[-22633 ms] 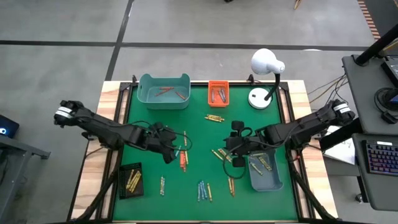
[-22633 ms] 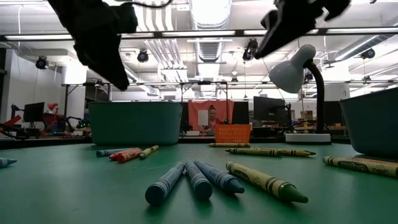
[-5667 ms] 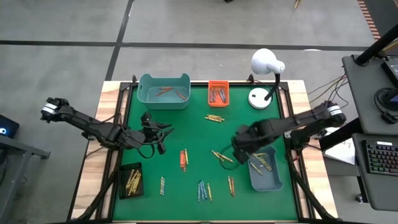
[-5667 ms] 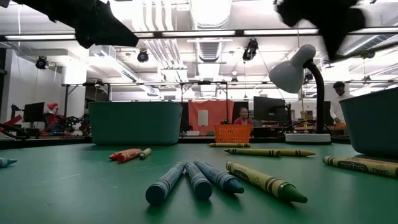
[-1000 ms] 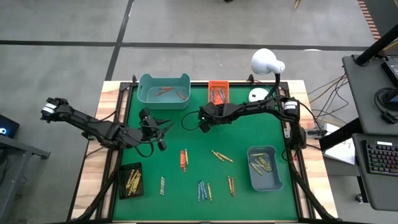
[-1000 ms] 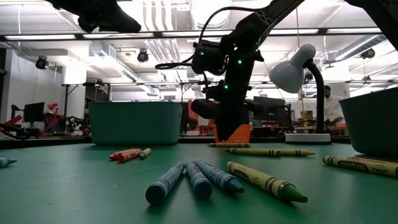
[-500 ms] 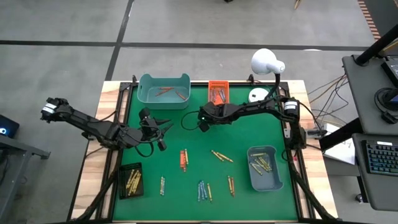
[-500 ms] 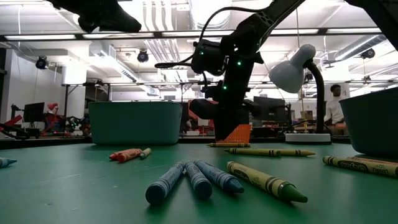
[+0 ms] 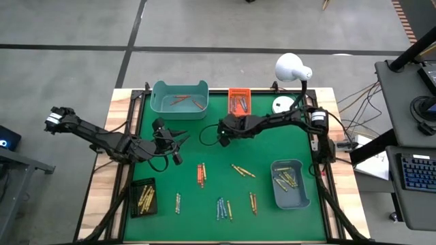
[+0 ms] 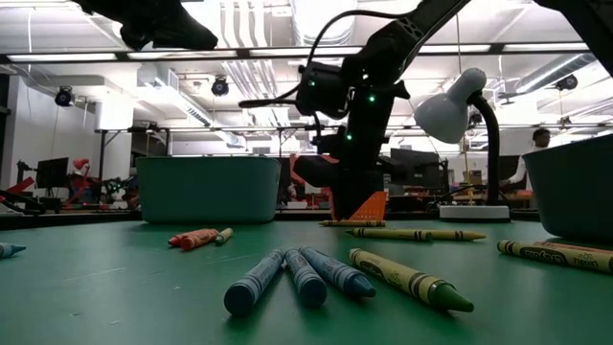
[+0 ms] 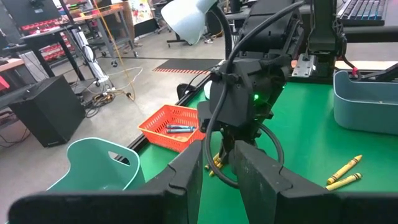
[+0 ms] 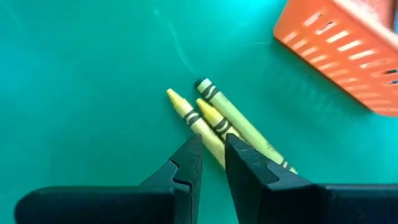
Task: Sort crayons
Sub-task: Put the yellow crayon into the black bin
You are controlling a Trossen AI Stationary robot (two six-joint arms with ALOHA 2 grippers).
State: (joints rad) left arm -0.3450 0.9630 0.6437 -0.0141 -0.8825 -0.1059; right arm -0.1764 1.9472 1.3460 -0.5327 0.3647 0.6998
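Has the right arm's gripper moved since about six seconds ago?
Yes. In the high view the right gripper has gone from beside the grey-blue bin across the table to just in front of the orange basket.

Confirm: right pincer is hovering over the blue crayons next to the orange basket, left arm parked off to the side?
Not quite. The right pincer is over yellow-green crayons, not blue ones; the right wrist view shows them beside the orange basket. The blue crayons lie inside the basket. The left pincer does wait at the left side.

left gripper (image 9: 178, 138): raised, narrow gap | right gripper (image 9: 223, 131): low, narrow gap
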